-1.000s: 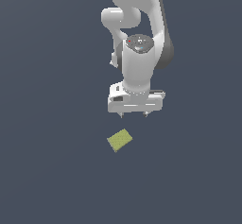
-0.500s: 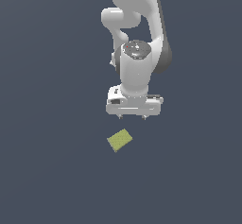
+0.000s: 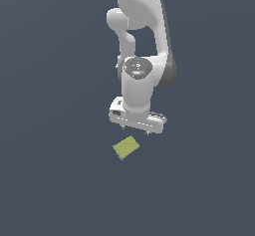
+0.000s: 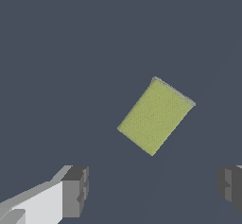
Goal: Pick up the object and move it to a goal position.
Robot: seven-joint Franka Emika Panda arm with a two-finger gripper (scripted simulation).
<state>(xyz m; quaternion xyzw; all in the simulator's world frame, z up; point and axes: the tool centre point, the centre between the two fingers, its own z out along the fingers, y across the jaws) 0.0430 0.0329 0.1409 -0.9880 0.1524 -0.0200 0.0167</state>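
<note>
On the bare dark floor, at about 7 o'clock from the gripper (image 3: 135, 131) in the exterior view, lies the yellow-green block (image 3: 126, 147), flat, turned askew to the jaw line, just beside the fingertips but apart from them. Wrist view: fingers (image 4: 75, 191) spread wide, nothing held; block (image 4: 155, 116) sits ahead of the gap, not within it. Step, by my reading: approach, pre-grasp. Next move calls for shifting over the block, squaring the wrist to its narrow sides, then descending.
</note>
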